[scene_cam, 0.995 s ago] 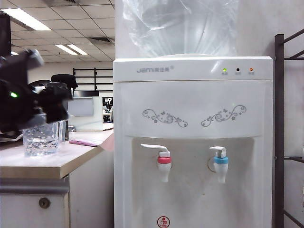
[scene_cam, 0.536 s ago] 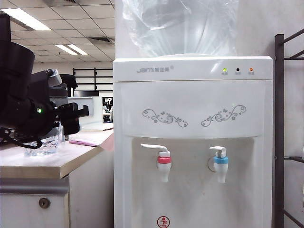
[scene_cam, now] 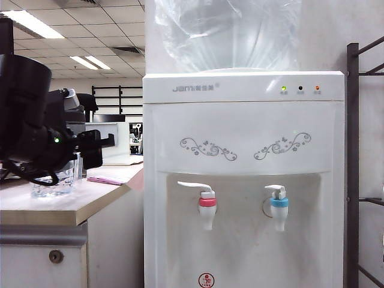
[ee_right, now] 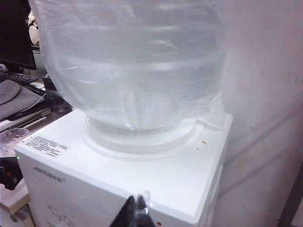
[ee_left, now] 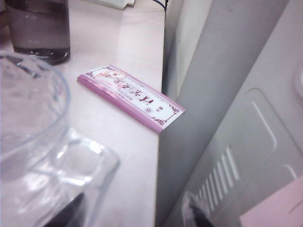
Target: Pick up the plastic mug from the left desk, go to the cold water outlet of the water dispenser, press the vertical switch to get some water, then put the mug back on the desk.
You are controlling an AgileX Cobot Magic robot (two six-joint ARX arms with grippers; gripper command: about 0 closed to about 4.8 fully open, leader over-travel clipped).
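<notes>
I have the left gripper (ee_left: 128, 215) down at the plastic mug (ee_left: 35, 137) on the left desk (scene_cam: 66, 207). In the left wrist view its 2 dark fingertips (ee_left: 64, 213) stand wide apart, 1 showing through the clear handle and the other out over the desk edge next to the water dispenser (scene_cam: 243, 180); the mug's handle lies between them, and I cannot tell whether either tip touches it. The mug stands upright on the cream top. Just behind it is a smoky-grey bottle (ee_left: 38, 28), and a pink-edged packet (ee_left: 130, 97) lies flat beside it near the desk's edge. From the exterior view the black left arm (scene_cam: 36, 135) covers most of the mug.

The right gripper (ee_right: 136, 213) is up high, near the dispenser's top panel in front of the big clear bottle (ee_right: 132, 66), and its fingertips are pressed together with nothing between them. The cold water outlet (scene_cam: 279, 207) and its vertical switch (scene_cam: 277, 190) stand well apart from both grippers.
</notes>
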